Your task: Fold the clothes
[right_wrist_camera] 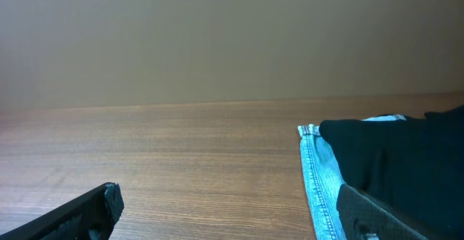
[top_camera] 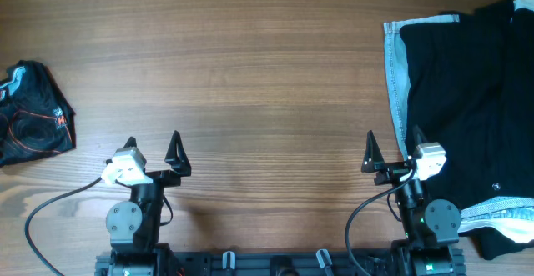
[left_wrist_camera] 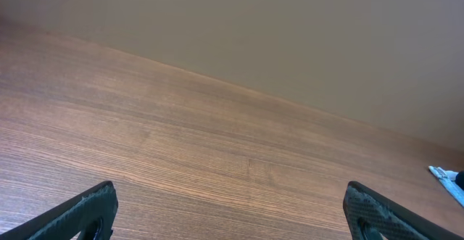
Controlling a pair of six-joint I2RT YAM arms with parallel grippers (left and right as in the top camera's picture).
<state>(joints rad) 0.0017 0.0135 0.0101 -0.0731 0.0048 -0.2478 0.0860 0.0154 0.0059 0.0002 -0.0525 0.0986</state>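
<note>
Overhead: finds the left gripper [top_camera: 153, 147] and the right gripper [top_camera: 393, 143] low at the near edge of the table [top_camera: 267, 59], both spread wide and holding nothing, likely a rest pose ahead of any grasp. Places the black shorts [top_camera: 467, 101] flat over the denim shorts [top_camera: 396, 67] at far right, just beside the right gripper and well apart from the left. Notes a bundled dark garment [top_camera: 33, 113] at the left edge, probably put aside as finished.

Left wrist: looks between the parted fingers of the left gripper [left_wrist_camera: 230, 204] onto bare wood; catches only a sliver of denim at the far right edge.

Right wrist: looks through the open right gripper [right_wrist_camera: 228, 196] at the denim hem [right_wrist_camera: 315, 175] and black cloth [right_wrist_camera: 399, 160], ahead and rightward, near but seemingly untouched; suggests a short reach to the right.
</note>
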